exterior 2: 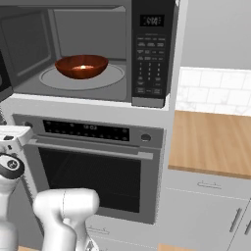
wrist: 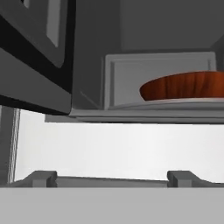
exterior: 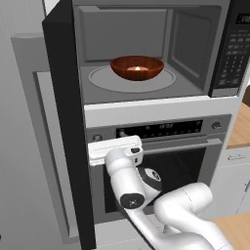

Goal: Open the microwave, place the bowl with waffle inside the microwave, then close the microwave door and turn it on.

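Inside the microwave [exterior: 146,49], the bowl [exterior: 136,67] sits above the empty, spread claw [wrist: 113,177].

The round turntable [exterior: 100,78] lay flat on the grey floor of the open microwave [exterior: 146,100], above the jaws and a little to their right in the hand view. Directly on it stood the reddish-brown bowl [exterior: 136,67], near its middle. Inside the bowl a small pale waffle [exterior: 137,69] was visible. The turntable's rim stayed bare around the bowl.
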Robot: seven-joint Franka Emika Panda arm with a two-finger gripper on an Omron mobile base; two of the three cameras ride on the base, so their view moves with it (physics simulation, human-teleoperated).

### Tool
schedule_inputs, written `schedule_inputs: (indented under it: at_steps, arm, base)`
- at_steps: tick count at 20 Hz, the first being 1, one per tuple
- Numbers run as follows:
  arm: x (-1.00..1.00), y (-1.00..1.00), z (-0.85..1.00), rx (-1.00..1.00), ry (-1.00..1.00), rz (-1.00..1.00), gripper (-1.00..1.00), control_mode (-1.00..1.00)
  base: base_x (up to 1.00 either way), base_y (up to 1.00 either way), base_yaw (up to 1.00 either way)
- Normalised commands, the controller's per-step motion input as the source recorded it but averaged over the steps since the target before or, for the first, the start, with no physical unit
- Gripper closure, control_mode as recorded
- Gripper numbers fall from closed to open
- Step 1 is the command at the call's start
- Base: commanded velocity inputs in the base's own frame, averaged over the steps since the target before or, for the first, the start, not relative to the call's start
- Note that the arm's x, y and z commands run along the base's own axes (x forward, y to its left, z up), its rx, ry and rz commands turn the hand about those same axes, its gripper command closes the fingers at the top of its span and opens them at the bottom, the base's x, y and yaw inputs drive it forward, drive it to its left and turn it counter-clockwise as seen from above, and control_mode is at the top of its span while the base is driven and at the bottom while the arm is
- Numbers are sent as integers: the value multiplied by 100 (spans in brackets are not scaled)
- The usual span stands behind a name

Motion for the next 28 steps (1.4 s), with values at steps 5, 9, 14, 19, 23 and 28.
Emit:
schedule_inputs:
  at_steps: [5,9,14,19,23,28]
  arm:
    - [0,17,0,0,-3,0,-100,-100]
    - [0,35,0,0,0,0,-100,-100]
    - [-1,44,0,0,-1,0,-100,-100]
    - [-7,44,0,0,-5,0,-100,-100]
    - [-11,50,0,0,-13,0,-100,-100]
    - [-17,50,0,-1,-18,0,-100,-100]
  base:
    - [0,0,0]
    - [0,0,0]
    - [0,0,0]
    - [0,0,0]
    - [0,0,0]
    - [0,0,0]
